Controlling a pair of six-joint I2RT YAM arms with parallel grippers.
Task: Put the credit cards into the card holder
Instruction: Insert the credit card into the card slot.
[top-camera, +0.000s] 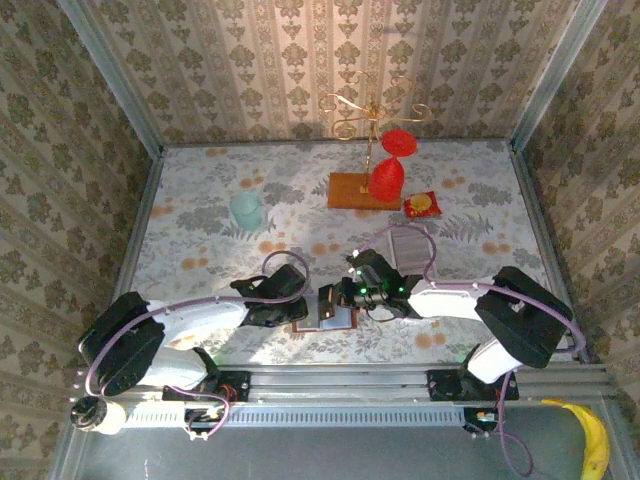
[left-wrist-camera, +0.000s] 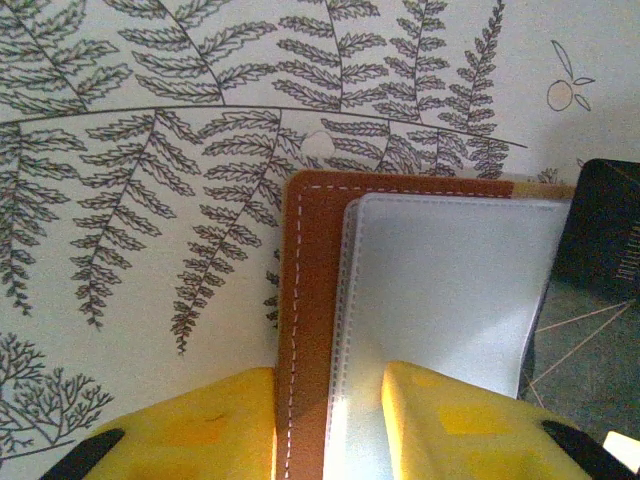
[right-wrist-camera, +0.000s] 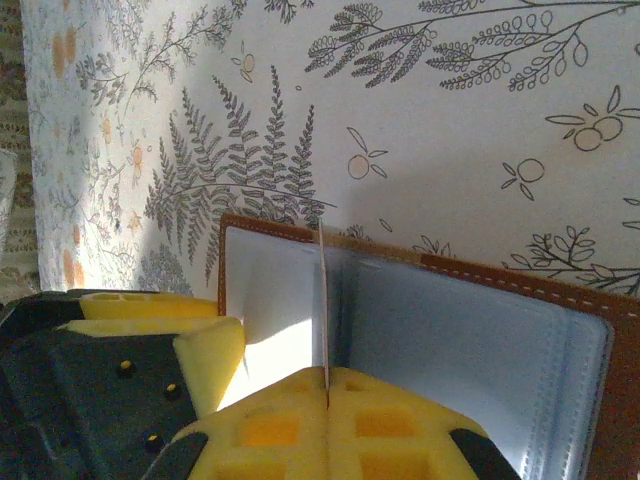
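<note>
Right wrist view: the right jaws are closed on one credit card (right-wrist-camera: 324, 300), held upright on edge over the opened card holder (right-wrist-camera: 480, 340), laid flat on the table (right-wrist-camera: 450, 120). The left jaws are seen parted, straddling the holder's brown edge.

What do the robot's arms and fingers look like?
The left arm and right arm are white with chunky black joints. A purple cable loops along each. Their fingers are blocky and bright yellow. Tiny green lights glow by the right wrist.
</note>
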